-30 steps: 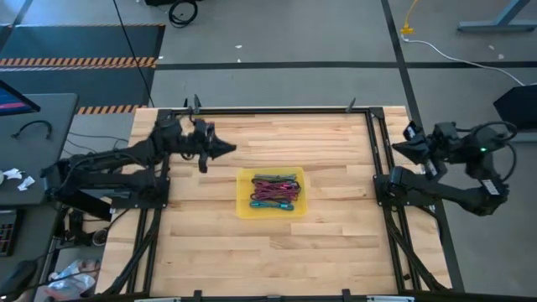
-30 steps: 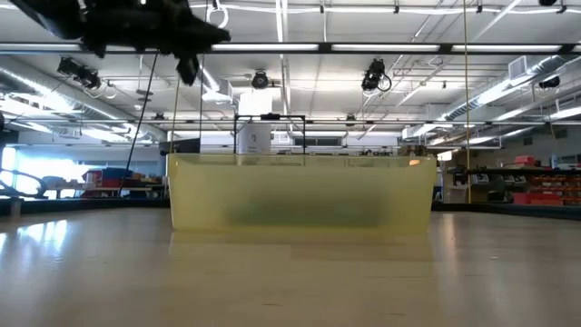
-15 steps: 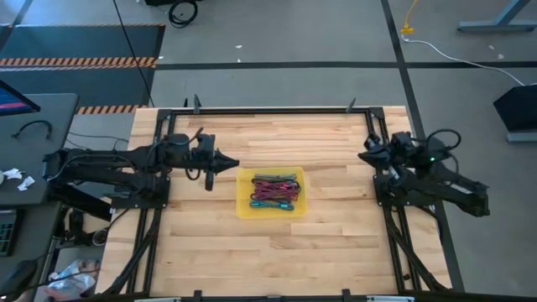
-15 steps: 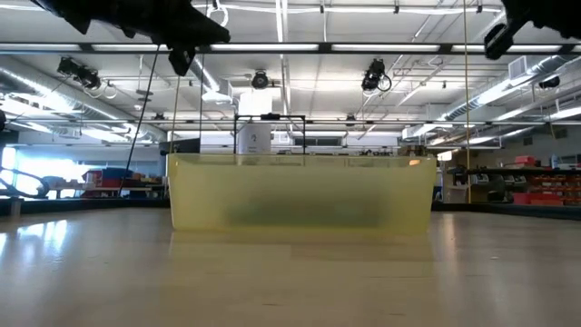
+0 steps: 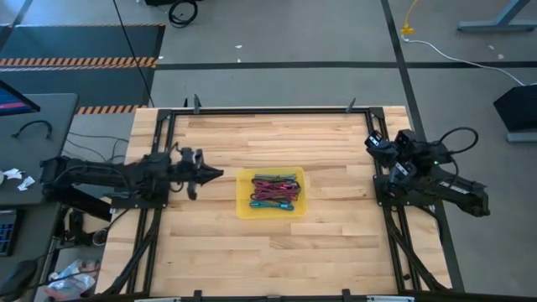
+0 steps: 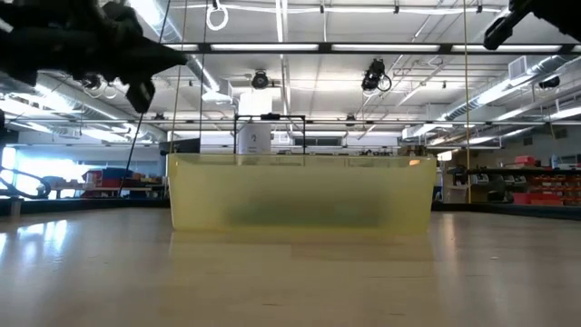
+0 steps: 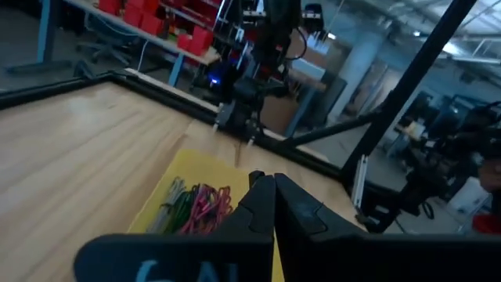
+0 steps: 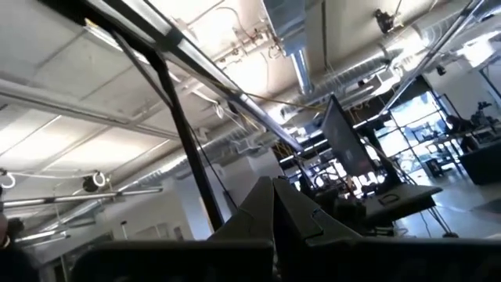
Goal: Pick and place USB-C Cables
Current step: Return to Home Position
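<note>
At the centre of the pale wooden table (image 5: 252, 252), the bundled multicoloured USB-C cables (image 5: 275, 192) lie inside the square yellow plastic tray (image 5: 244, 206), with the left gripper (image 5: 218, 174) near its left side and the right gripper (image 5: 370, 142) at the table's right edge, each with fingers pressed together, holding nothing.

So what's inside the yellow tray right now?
The yellow tray holds a heap of bundled USB-C cables, pink, teal and green showing on top. They overlap, so any underneath are hidden, and the low view shows only the tray's cloudy wall.

One tray (image 5: 243, 204) — several cables (image 5: 275, 191) — two arms (image 5: 109, 174).
</note>
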